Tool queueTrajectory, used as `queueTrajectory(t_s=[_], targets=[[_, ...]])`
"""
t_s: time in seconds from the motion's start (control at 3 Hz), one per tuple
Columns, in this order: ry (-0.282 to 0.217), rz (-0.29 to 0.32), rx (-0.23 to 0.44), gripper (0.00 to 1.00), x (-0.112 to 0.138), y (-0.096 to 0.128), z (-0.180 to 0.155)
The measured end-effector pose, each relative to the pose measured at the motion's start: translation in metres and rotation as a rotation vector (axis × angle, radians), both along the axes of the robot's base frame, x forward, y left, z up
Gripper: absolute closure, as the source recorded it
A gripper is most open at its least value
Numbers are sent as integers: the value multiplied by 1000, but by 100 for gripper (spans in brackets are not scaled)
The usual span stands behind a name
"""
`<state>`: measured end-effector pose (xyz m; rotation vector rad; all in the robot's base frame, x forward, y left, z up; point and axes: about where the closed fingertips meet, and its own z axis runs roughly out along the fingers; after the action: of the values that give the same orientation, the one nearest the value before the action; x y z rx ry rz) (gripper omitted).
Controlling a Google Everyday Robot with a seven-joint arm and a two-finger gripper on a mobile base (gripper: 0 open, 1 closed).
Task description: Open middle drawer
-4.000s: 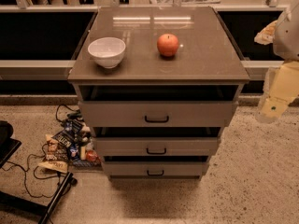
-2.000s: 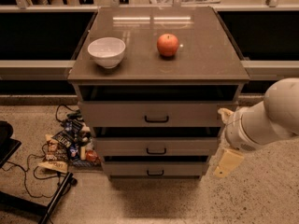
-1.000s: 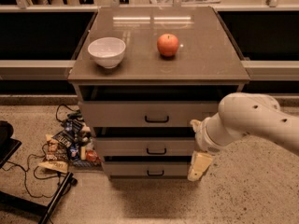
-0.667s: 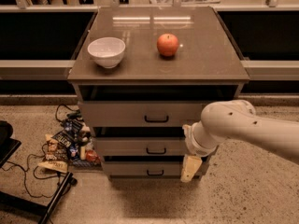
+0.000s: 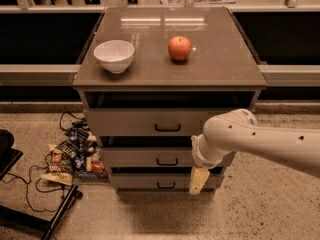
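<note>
Gripper (image 5: 199,180) — cream-coloured, on the arm (image 5: 260,141) entering from 3 o'clock — hangs at 5 o'clock of the middle drawer (image 5: 140,157), before the lowest drawer (image 5: 145,181); it is open and empty. The middle drawer is the second of three under the desk (image 5: 220,59).

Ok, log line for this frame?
hand: below-right of middle drawer handle | middle drawer: handle not held | countertop: bowl, apple
</note>
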<state>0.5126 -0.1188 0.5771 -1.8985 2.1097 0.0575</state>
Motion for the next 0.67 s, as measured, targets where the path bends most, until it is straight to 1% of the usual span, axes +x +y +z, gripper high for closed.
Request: queueTrajectory(t_s=[0.33, 0.67], targets=[[22, -10, 2, 0, 2, 1, -18], [59, -31, -58, 0, 4, -7, -55]])
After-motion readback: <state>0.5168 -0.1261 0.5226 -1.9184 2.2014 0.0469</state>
